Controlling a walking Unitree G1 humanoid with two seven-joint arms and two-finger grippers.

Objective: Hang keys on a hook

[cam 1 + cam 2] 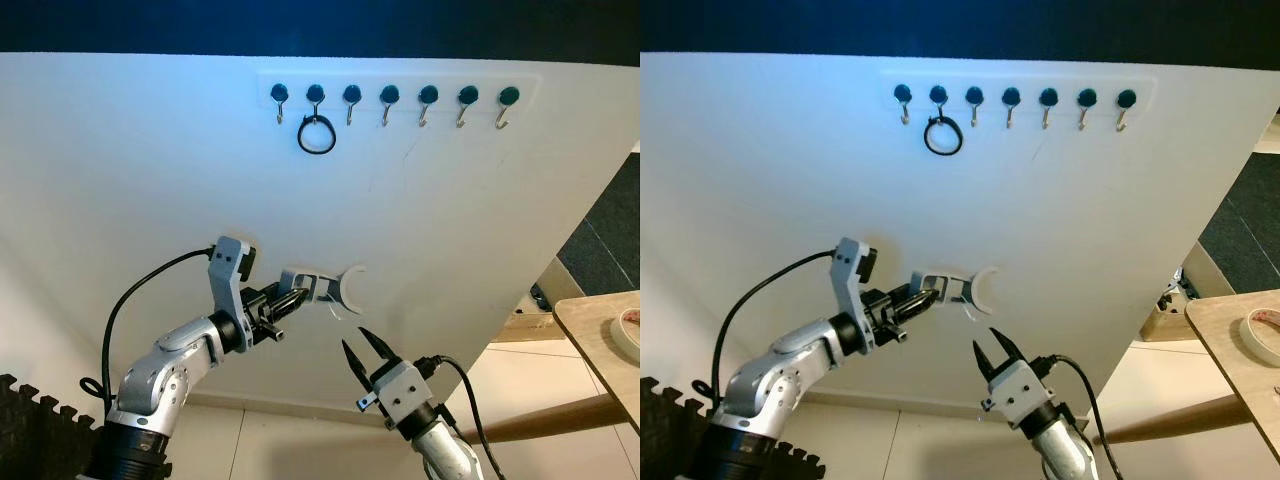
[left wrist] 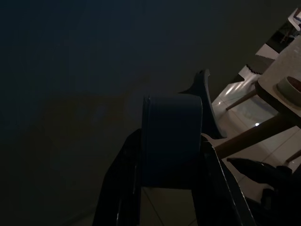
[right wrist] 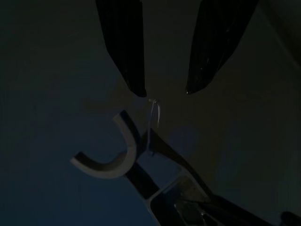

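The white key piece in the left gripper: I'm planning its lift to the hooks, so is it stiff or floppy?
Probably stiff: the white key piece juts sideways from the left gripper without sagging. Likely light, being a small open frame. Its thin string loop should catch a hook.

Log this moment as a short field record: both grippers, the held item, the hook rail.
left gripper: shut on white keychain piece, raised before the wall
right gripper: open, below the piece, apart from it
hook rail: seven hooks, high on the wall
black ring: hangs on the second hook from the left
table: at the right
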